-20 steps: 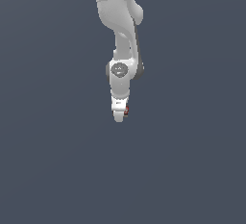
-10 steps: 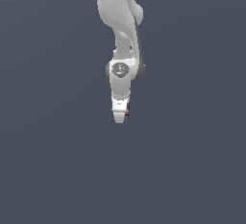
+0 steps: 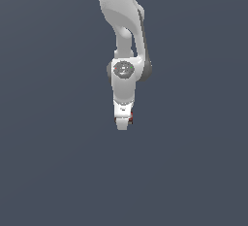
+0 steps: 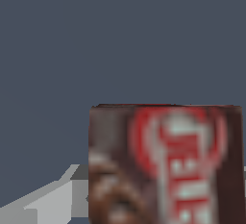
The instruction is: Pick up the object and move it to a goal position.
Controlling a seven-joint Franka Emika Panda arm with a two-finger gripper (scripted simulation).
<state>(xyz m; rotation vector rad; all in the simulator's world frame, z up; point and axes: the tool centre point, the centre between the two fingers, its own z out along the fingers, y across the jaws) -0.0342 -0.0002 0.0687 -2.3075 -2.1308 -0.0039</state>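
Sitting between the hand's (image 3: 123,121) fingers, the object (image 4: 166,165)

surface: plain slate-grey ground (image 3: 53,171) | finish: uniform, unmarked | items resting on it: none discernible

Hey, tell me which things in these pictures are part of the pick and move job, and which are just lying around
Part of the job:
- the red and dark brown object, seated at the gripper
- the gripper, apparently shut on it
- the white arm

Lying about:
- nothing else shows; both views hold only plain grey background, and no goal marker is visible
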